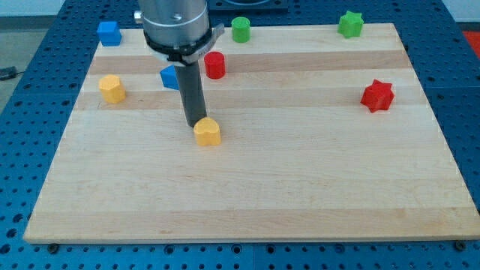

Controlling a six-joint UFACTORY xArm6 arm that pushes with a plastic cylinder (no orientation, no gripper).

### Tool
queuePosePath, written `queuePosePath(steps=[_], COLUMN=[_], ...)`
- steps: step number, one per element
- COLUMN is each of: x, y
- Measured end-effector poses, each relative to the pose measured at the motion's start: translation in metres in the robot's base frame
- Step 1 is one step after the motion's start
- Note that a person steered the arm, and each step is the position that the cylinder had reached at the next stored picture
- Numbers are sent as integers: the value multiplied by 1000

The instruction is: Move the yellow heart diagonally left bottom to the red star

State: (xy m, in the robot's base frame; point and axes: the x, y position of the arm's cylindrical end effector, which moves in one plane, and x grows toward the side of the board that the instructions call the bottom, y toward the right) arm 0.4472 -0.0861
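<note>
The nearest stretch of the wooden board (247, 202), toward the bottom of the frame, carries no blocks. Just left of centre sits the yellow heart (208, 131), the nearest block to the bottom edge. My tip (196, 124) is at its upper left side, touching it or all but touching it; the exact contact cannot be made out. The rod (192, 94) rises straight up from there to a grey round housing (175, 26) at the top of the frame. There are no fingers on this arm, only the bare rod, and it has hold of nothing. Well to the right, near the right edge and a little higher in the frame than the heart, is the red star (377, 95), far apart from the heart. At the left side, about level with the star, is a second yellow block (112, 88), of a rounded, many-sided shape. Farther back, a blue block (170, 76) shows partly from behind the rod, its shape hard to tell, and just to its right stands a red cylinder (215, 64). At the far edge of the board are a blue cube (109, 33) in the upper left, a green cylinder (241, 29) near the top centre, and a green star (350, 24) in the upper right. The board lies on a blue perforated table (45, 45).
</note>
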Motion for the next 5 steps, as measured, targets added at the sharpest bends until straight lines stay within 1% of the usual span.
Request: queuePosePath(steps=[2,3,4,5], x=[43,50,50,50], y=[-6,26,36,80])
